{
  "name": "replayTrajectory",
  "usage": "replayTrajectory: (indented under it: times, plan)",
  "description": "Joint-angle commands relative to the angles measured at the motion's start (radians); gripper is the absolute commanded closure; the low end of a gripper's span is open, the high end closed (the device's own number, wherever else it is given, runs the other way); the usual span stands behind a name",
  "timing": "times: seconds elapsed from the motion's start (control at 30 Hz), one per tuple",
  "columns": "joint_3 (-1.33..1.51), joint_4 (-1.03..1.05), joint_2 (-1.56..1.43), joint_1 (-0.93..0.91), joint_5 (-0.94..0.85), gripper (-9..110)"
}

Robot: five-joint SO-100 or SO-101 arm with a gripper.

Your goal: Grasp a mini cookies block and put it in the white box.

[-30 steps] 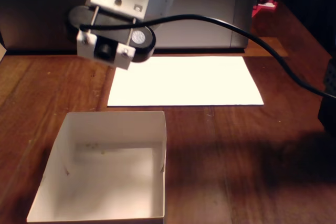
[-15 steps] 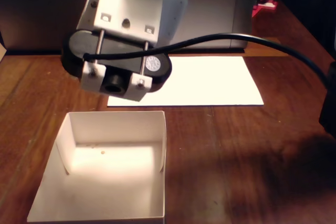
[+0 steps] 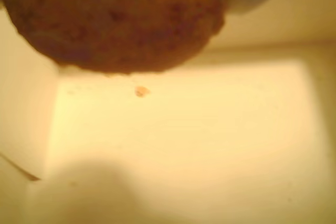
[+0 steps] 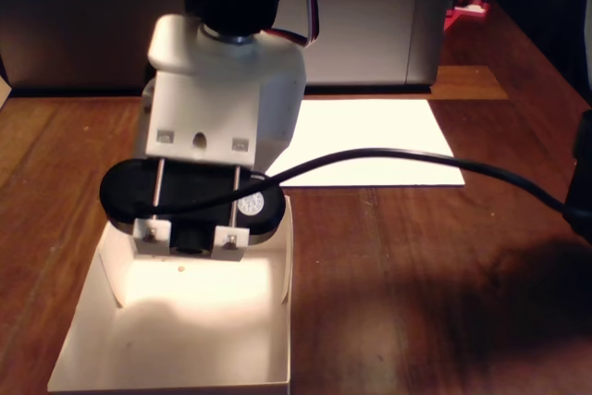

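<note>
End effector (image 4: 190, 245) low over white box (image 4: 83, 321), mini cookies block (image 3: 113, 19) aloft.

cookie (image 3: 113, 19) above white box (image 4: 185, 339) floor, paper sheet (image 4: 370, 150) behind

Open floor inside the white box (image 3: 199, 145), bare but for a crumb (image 3: 140, 92); low walls all round. Beyond, clear wooden table (image 4: 444, 265), crossed by a black cable (image 4: 435, 166).
</note>
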State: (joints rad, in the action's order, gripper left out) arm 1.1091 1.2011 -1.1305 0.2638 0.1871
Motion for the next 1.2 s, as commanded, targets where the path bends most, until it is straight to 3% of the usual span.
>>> replayTrajectory:
  times: [0.0, 0.67, 0.87, 1.17]
  plan:
    - [-0.115, -0.032, -0.04, -0.003, 0.011, 82]
    - [-0.121, -0.048, -0.028, 0.021, 0.0, 82]
    - [-0.121, -0.048, -0.037, 0.02, -0.02, 58]
    - [-0.121, -0.044, -0.043, 0.023, -0.021, 57]
